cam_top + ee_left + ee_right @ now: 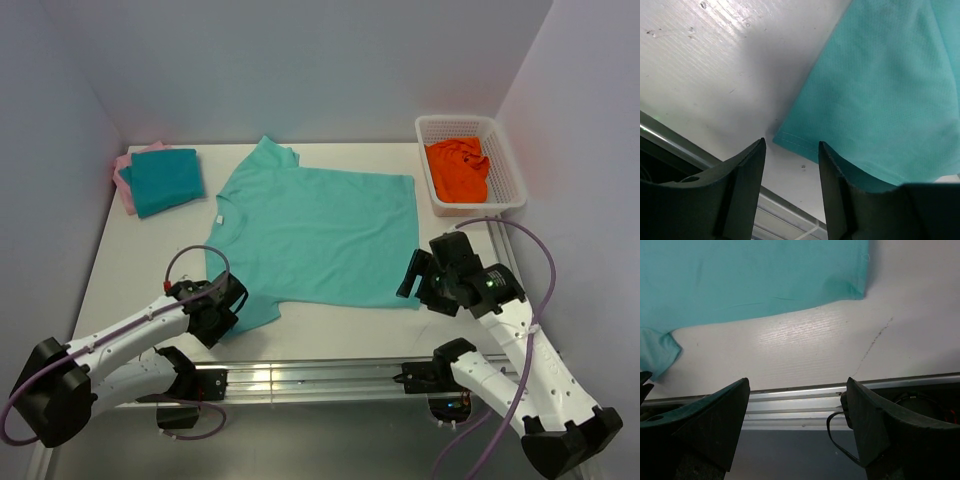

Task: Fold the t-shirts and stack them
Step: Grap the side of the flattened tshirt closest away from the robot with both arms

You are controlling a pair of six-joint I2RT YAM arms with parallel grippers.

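Note:
The light mint-green t-shirt (pixel 310 230) lies spread flat mid-table, neck to the left. The darker teal t-shirt (pixel 165 180) lies folded at the back left on top of the pink t-shirt (pixel 124 175), of which only an edge shows. My left gripper (pixel 226 306) is open and empty at the mint shirt's near-left sleeve. In the left wrist view (pixel 791 142) the sleeve hem (pixel 805 145) lies just beyond the fingertips. My right gripper (pixel 412 276) is open and empty by the shirt's near-right corner (pixel 855 289), and is held well above the table top.
A white basket (pixel 507 165) at the back right holds an orange cloth (pixel 460 170). An aluminium rail (pixel 320 378) runs along the table's near edge. White walls close in the back and both sides. A black cable (pixel 832 432) loops below the rail.

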